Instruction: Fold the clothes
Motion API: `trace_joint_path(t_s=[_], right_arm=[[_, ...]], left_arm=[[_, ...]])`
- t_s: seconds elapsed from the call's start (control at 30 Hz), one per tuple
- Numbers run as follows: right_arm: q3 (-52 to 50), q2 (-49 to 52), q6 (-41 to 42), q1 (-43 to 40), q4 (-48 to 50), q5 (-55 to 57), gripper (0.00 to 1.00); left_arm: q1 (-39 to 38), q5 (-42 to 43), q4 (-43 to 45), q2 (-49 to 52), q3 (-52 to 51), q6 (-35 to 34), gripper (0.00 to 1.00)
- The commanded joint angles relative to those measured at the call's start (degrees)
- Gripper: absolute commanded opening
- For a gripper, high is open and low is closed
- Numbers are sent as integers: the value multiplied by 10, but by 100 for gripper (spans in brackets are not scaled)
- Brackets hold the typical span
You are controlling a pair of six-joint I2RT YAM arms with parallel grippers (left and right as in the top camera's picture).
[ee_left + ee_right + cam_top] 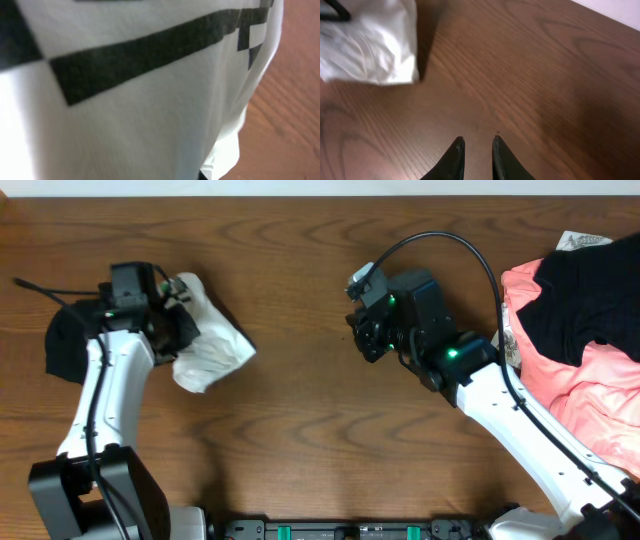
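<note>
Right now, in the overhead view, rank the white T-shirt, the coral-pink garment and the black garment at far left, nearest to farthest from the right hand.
1. white T-shirt, bunched left of centre, on the right hand's left.
2. coral-pink garment, at the table's right edge.
3. black garment, far left, beyond the T-shirt.

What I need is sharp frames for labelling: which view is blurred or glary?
Left wrist: white shirt fills the frame, out of focus, blown out at lower left. Right wrist: sharp, shirt shadow on the table. Overhead: sharp, evenly lit.
</note>
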Motion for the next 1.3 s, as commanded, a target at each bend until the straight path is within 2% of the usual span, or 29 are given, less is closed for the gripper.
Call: trace_joint_path(t_s=[0.0,0.4,0.63,0.93,1.27], right_arm=[[1,-12,-15,-2,-6,25,17],[1,-12,-15,-2,-8,25,17],[1,-12,-15,-2,-11,24,17],[1,-12,-15,-2,-16,24,18],[1,-12,-15,-2,-32,25,17]], left_arm=[[23,-24,-8,-7,48,39,6],[115,-24,12,-6,108,103,6],[147,-19,55,22,108,105,6],[187,-20,66,80,108,105,6],[245,-20,106,85,108,104,6]])
